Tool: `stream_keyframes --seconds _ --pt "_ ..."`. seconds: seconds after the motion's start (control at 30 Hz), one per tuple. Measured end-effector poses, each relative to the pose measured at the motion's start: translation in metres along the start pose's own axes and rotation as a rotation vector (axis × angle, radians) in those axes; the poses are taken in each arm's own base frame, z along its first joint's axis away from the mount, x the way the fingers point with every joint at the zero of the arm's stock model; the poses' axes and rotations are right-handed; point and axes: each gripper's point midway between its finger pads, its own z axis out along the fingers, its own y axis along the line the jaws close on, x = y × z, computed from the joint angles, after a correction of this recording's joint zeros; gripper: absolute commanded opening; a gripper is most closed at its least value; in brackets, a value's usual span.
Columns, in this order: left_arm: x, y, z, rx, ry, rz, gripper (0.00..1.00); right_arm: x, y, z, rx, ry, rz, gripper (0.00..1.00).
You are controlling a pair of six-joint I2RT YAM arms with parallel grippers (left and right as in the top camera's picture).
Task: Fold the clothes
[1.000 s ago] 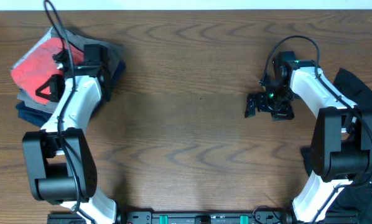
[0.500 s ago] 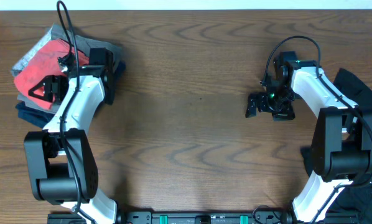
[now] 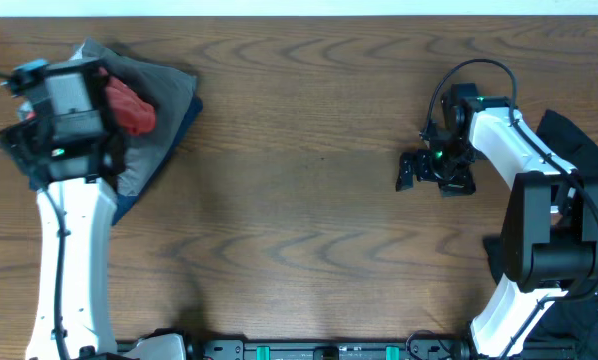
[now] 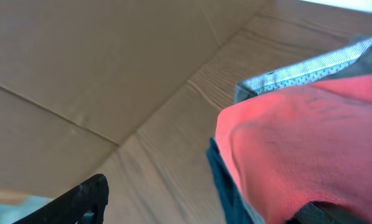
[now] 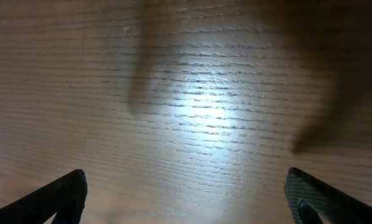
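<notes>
The coral-red T-shirt (image 3: 131,106) lies bunched on top of a pile at the table's far left. In the left wrist view the T-shirt (image 4: 298,137) fills the right side. My left gripper (image 4: 208,200) is open above the wood beside the shirt, its right finger at the cloth's lower edge and nothing between the fingers. From overhead the raised left wrist (image 3: 64,105) hides its fingers. A black garment (image 3: 582,145) lies at the table's right edge. My right gripper (image 3: 407,171) (image 5: 186,190) hangs open over bare wood, holding nothing.
Under the red shirt sit a grey folded garment (image 3: 159,85) with a pale waistband (image 4: 310,67) and a navy folded garment (image 3: 129,203). A cardboard wall (image 4: 93,56) stands beyond the table's left edge.
My left gripper has opened and let go of the red shirt on the pile. The left arm has risen toward the camera. The right arm has not moved.
</notes>
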Motion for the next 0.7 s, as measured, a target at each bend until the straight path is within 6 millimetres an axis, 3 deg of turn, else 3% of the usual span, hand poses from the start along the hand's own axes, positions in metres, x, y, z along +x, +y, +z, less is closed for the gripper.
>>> stream_keyframes --seconds 0.13,0.3,0.43,0.7 --pt "0.013 0.001 0.022 0.094 0.084 -0.060 0.82 0.000 -0.003 -0.001 0.000 0.002 0.008 0.99" --pt "0.036 -0.025 0.040 0.255 0.196 -0.063 0.82 0.001 -0.004 -0.001 -0.001 0.004 0.013 0.99" --pt "0.045 -0.044 0.042 0.336 0.233 -0.042 0.82 0.002 -0.004 -0.001 0.000 0.007 0.014 0.99" --pt "0.049 -0.055 0.032 0.427 0.248 0.003 0.83 -0.001 -0.004 -0.001 -0.002 -0.005 0.011 0.99"
